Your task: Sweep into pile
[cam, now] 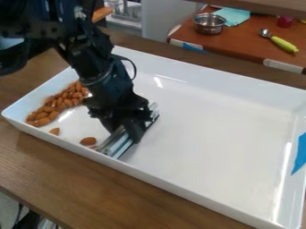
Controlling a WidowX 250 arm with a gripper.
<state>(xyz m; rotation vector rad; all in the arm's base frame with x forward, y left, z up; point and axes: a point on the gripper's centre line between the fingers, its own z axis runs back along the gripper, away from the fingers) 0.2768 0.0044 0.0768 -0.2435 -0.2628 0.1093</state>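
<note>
And here is the hand (128, 129), down in the left half of the tray (221, 129), clamped on the bar (114, 146), which slants from the near wall toward the middle. Most of the nuts (67, 98) bunch along the left end! Two strays: one nut (55, 131) by the near wall, another (88, 141) just left of the bar. Beneath it all, the wooden tabletop (90, 183).

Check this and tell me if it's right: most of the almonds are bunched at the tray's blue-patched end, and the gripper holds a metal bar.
Wrong end: the camera view shows most of the almonds bunched at the end of the tray opposite the blue patch. The gripper does hold a metal bar.
</note>
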